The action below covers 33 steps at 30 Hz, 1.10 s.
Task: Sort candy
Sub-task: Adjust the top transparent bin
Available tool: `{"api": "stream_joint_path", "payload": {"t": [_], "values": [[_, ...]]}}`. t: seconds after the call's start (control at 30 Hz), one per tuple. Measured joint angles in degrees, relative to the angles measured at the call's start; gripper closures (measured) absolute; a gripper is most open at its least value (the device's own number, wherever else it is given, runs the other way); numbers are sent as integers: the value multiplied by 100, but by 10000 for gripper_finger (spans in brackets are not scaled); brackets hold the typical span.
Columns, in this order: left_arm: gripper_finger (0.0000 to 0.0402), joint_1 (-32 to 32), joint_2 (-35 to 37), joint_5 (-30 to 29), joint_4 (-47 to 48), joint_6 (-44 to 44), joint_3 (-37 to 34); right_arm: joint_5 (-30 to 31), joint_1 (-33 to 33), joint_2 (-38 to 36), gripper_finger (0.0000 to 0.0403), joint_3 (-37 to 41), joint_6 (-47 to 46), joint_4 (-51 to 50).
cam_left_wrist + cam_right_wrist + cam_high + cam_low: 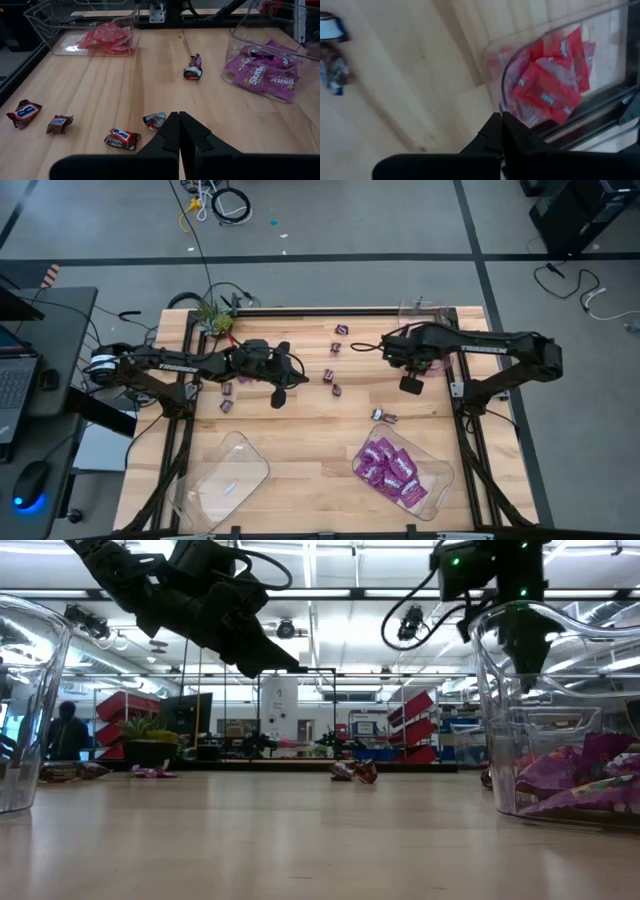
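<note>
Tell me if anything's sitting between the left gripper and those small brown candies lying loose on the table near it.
Nothing visible blocks it. The left gripper, shut and raised off the table, has bare wood between it and the nearest small brown candies. The tray of purple packets and the tray of red packets stand farther off, clear of that path.

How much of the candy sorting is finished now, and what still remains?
Done: purple packets fill one clear tray, red packets another. In hand: nothing; the left end effector and right end effector are shut and empty above the table. Left: small brown pieces loose on the wood, third tray unfilled.
</note>
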<state>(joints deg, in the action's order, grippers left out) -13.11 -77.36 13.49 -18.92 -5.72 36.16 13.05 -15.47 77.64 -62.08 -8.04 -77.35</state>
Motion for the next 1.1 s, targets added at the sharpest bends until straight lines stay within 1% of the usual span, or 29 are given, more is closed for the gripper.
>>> {"api": "stream_joint_path", "payload": {"t": [0.07, 0.13, 0.2, 0.3, 0.4, 0.53, 0.67, 0.87, 1.0, 1.1], "values": [[400, 1, 0, 1, 4, 0, 0, -262, 3, -166, 403, 0, -190, -145], [400, 1, 0, 1, 5, 0, 0, -707, 3, -279, 403, 30, -324, -298], [400, 0, 0, 1, 29, 0, 0, -1032, 3, -361, 403, 207, -421, -272], [400, 1, 0, 1, 60, 0, 0, -1154, -78, -382, 403, 628, -694, -202], [400, 1, 0, 1, 64, 0, 0, -1068, -293, -382, 403, 1064, -941, -182], [400, 0, 0, 1, 61, 0, 0, -628, -596, -382, 403, 1345, -1206, -81], [400, -1, 0, 1, 63, 0, 0, -254, -849, -382, 403, 1377, -1162, 47], [400, -1, 0, -3, 94, 4, 0, -108, -1077, -382, 403, 1372, -964, 71], [400, 1, 0, -312, 280, 3, 0, -76, -1085, -382, 403, 1368, -871, 71], [400, -1, 0, -514, 727, 4, 94, -27, -1040, -382, 403, 1366, -839, -17]]}}
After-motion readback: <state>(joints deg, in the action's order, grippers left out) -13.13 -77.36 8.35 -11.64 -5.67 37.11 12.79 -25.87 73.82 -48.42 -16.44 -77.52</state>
